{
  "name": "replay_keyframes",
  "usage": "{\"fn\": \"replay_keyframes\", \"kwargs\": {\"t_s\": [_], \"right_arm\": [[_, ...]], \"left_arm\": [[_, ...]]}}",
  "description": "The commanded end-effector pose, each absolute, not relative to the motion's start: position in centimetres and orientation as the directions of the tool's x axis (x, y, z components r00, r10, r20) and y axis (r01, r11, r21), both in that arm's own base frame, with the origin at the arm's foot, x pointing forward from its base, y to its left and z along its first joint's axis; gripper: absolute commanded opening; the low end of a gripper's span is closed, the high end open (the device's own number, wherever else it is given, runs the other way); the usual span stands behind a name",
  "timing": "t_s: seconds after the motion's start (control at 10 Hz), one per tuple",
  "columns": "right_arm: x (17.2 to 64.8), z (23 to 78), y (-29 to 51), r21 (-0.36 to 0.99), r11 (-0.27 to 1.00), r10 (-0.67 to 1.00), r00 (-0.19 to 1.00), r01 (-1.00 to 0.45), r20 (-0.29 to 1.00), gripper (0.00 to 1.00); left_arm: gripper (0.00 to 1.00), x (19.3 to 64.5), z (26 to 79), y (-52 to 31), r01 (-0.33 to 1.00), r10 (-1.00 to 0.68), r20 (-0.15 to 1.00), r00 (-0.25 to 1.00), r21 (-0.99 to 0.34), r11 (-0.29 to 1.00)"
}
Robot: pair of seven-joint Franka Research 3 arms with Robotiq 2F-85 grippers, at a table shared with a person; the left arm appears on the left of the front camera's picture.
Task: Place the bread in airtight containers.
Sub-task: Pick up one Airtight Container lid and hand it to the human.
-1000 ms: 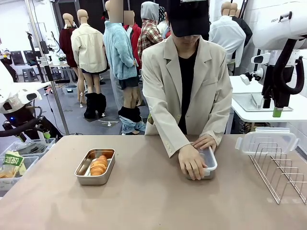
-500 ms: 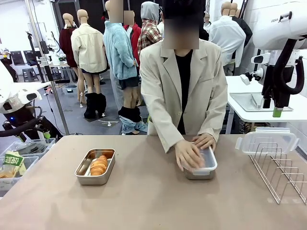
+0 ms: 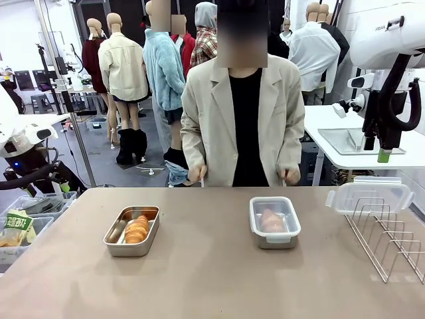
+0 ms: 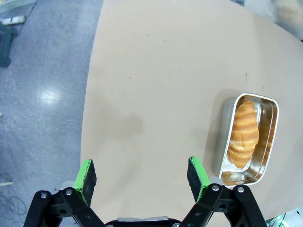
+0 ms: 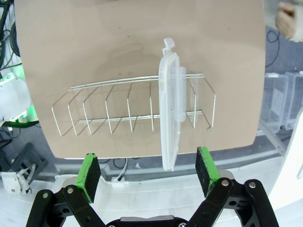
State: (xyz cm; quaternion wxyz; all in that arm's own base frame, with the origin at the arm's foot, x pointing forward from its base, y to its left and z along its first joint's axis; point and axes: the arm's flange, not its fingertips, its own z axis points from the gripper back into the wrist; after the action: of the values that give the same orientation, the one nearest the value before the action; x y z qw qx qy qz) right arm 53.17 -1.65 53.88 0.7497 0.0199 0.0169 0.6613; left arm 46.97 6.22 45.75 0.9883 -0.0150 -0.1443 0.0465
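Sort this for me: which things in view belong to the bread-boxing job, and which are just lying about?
Job:
- open steel container holding an uncovered roll
- lidded container with a second roll inside
- spare translucent lid, standing in the rack

Lying about:
- wire rack, apart from holding that lid
- green snack packet in the bin at far left

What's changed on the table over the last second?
The person's hands let go of the lidded container and drew back to the far edge. The open container with its bread and the spare lid on the rack stayed put.
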Motion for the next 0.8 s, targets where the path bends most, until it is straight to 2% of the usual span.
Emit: {"fn": "replay_keyframes", "kwargs": {"t_s": [0.0,0.7], "right_arm": [[53.17,53.98,-1.56,0.051,0.124,0.992,0.124,-0.991,0.001,1.0],[53.17,53.98,-1.56,0.051,0.124,0.992,0.124,-0.991,0.001,1.0]], "left_arm": [[1.0,46.8,45.9,6.43,-0.083,0.089,0.284,0.955,-0.034,0.996],[1.0,46.8,45.9,6.43,-0.083,0.089,0.284,0.955,-0.034,0.996]]}}
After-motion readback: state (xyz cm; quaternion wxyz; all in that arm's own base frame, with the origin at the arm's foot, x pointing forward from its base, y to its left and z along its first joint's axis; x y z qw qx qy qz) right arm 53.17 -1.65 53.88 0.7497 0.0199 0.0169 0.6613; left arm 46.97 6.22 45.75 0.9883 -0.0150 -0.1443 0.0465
